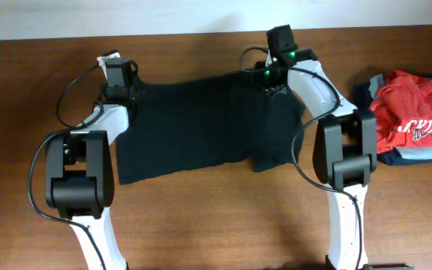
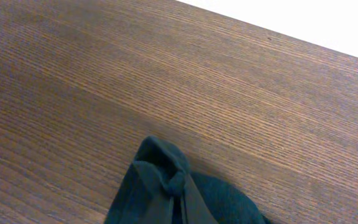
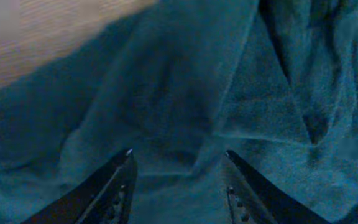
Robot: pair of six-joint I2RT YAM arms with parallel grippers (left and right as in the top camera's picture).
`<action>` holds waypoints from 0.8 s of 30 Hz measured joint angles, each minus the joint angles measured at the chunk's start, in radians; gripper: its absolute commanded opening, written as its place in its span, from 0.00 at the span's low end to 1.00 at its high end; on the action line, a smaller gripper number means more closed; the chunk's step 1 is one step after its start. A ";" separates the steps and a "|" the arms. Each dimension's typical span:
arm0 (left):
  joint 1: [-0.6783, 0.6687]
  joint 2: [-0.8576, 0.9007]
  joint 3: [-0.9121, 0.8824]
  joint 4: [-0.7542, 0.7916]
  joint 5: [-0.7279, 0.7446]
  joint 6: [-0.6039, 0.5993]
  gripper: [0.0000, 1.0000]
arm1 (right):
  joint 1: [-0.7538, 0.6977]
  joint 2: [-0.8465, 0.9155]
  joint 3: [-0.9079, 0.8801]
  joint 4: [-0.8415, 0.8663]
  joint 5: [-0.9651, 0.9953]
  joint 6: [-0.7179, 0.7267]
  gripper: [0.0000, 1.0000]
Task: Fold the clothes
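Black, soft, matte T-shirt (image 1: 193, 127), found spread wide on grained brown wood table (image 2: 166, 74) between both arms. Noted right gripper (image 3: 178, 163) parted, rumpled folds directly beneath its tips. Saw corner bunched into a peak just ahead of left gripper (image 1: 121, 91); could not tell its grip.

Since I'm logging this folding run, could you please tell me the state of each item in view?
black T-shirt: spread out, right part seemingly folded over, fold unfinished.
left gripper: seemingly shut on the black T-shirt's far corner, cloth bunched.
right gripper: open, hovering above the fabric.
red shirt: folded, lying atop other garments.
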 measured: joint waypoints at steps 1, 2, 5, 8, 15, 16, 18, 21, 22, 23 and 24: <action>0.000 0.000 0.000 0.000 0.000 0.000 0.01 | 0.002 0.005 0.000 0.000 0.004 0.006 0.47; 0.000 0.000 0.000 0.000 0.000 0.000 0.01 | 0.005 0.008 0.000 0.000 0.008 0.011 0.47; 0.000 0.000 0.000 0.000 0.000 0.000 0.01 | 0.016 0.016 0.000 0.000 0.018 0.035 0.46; 0.000 0.000 0.000 0.000 0.000 0.000 0.01 | 0.023 0.025 0.000 0.004 0.019 0.055 0.44; 0.000 0.000 0.000 0.000 0.000 0.000 0.01 | 0.025 0.045 0.000 0.051 0.021 0.079 0.36; 0.000 0.000 0.000 0.000 0.000 0.000 0.01 | 0.025 0.045 0.000 0.057 0.022 0.080 0.33; 0.000 0.000 0.000 0.000 0.000 0.000 0.01 | 0.025 0.045 0.000 0.068 0.023 0.083 0.27; 0.000 0.000 0.000 0.000 0.000 0.000 0.01 | 0.025 0.045 0.000 0.070 0.023 0.086 0.14; 0.000 0.000 0.000 0.000 0.000 0.000 0.01 | 0.025 0.045 0.000 0.070 0.023 0.086 0.09; 0.000 0.000 0.000 0.000 0.000 0.000 0.01 | 0.025 0.045 0.000 0.069 0.023 0.084 0.06; 0.000 0.000 0.000 0.000 0.000 0.000 0.01 | 0.025 0.045 0.000 0.069 0.023 0.087 0.04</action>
